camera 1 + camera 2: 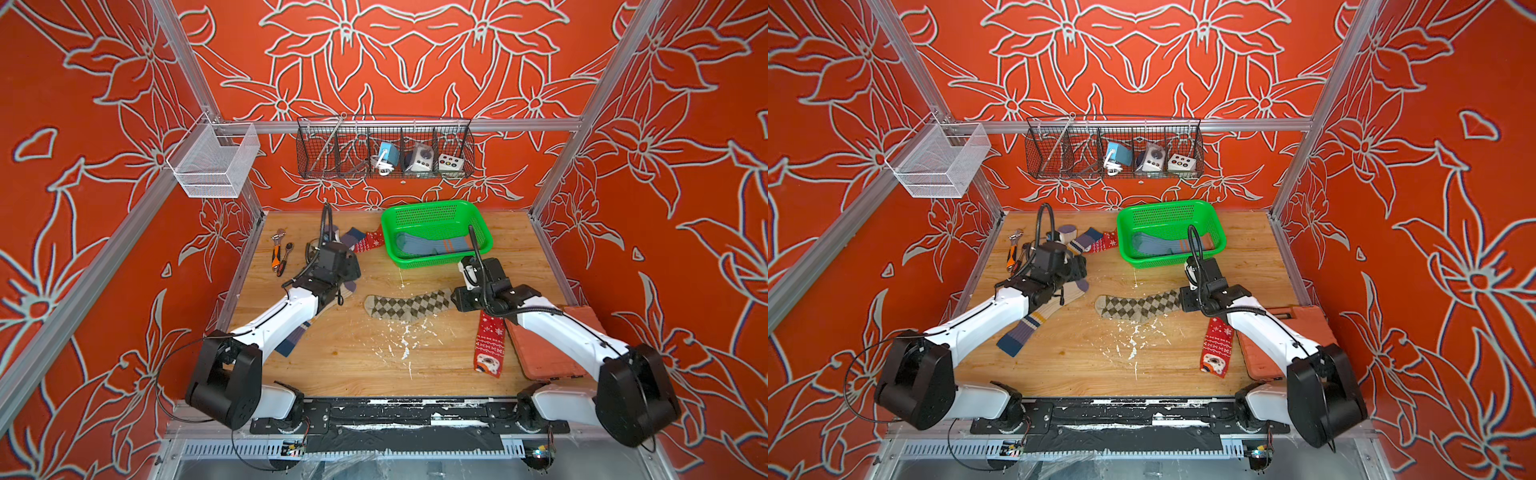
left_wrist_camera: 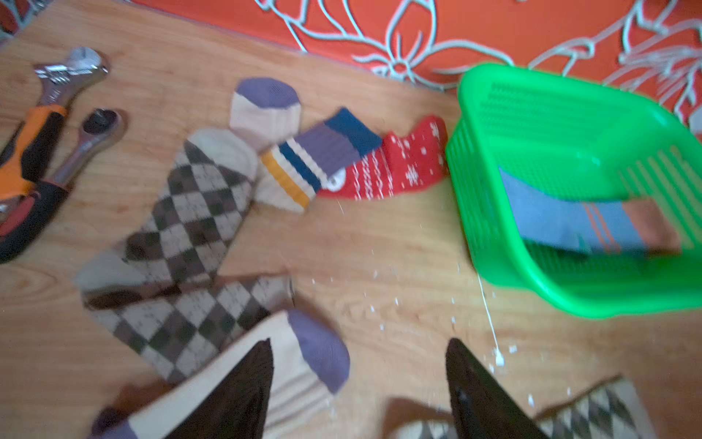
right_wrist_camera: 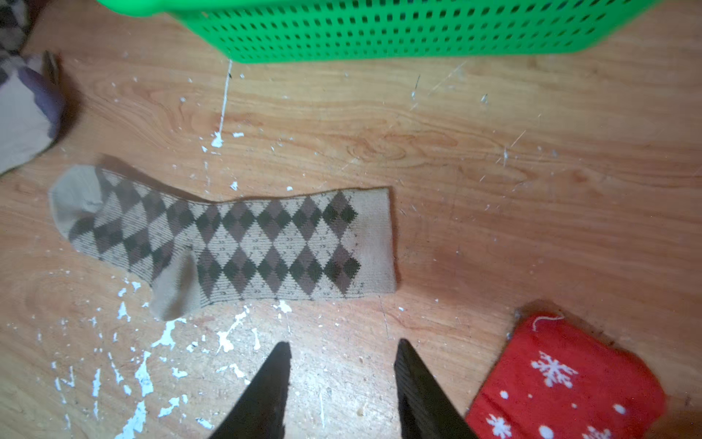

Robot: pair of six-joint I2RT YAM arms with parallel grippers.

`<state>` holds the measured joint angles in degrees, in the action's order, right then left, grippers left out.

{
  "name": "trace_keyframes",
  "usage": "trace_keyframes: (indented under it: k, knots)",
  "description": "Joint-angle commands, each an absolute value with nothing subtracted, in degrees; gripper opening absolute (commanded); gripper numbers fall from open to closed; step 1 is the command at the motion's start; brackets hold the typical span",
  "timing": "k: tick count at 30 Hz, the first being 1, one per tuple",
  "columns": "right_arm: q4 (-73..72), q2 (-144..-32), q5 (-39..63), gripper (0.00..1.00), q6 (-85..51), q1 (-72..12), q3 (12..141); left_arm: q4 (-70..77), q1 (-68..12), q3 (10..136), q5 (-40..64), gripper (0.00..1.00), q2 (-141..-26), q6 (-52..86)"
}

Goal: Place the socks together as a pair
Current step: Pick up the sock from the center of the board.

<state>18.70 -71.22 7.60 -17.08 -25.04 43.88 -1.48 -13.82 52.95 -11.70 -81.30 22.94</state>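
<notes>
so one argyle sock [image 3: 228,243] lies flat in the middle of the table [image 1: 353,365], just in front of the green basket [image 1: 436,262] that has the blue socks [image 1: 432,246] in it. its match, the second argyle sock [image 2: 182,213], is bent in a V under the left arm, touching a cream sock [image 2: 304,357] with a purple toe. a red snowflake sock [image 1: 489,345] sits by the right arm. left gripper [image 2: 359,344] is spread wide and empty, right gripper [image 3: 342,344] is also apart, holding nothing
</notes>
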Motion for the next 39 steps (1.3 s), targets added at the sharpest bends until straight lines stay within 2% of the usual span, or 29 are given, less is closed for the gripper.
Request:
trace_keyframes:
  k: [1,4,14,22,25,34,36,39]
  knots:
    - [14.7,-68.2,7.8,0.47,-16.9,-24.9,41.0,-0.2,-5.9,53.3,-7.1,0.71,-85.3,23.3]
    - [13.7,-66.9,8.6,0.47,-17.3,-24.9,40.4,0.8,-2.3,58.4,-6.5,0.71,-91.2,23.2]
    - [11.6,-70.8,10.1,0.46,-17.7,-24.9,40.3,-10.3,-2.1,84.9,-10.9,0.7,-115.8,22.3]
    - [11.4,-73.5,10.3,0.44,-17.5,-24.9,41.2,-11.6,-2.1,89.2,-13.3,0.6,-121.0,21.1]
    - [11.6,-73.6,10.1,0.43,-17.4,-24.9,41.4,-11.5,-2.1,88.9,-13.4,0.51,-120.9,20.7]
    - [11.8,-73.3,9.6,0.39,-17.3,-24.9,41.2,-11.3,-2.2,87.8,-12.9,0.05,-119.5,20.5]
    - [11.8,-73.1,9.5,0.38,-17.3,-24.9,41.1,-11.4,-2.4,86.8,-12.7,0.0,-118.3,20.7]
    - [11.7,-72.8,9.3,0.37,-17.3,-24.9,40.9,-10.7,-3.2,84.0,-12.3,0.0,-114.4,20.3]
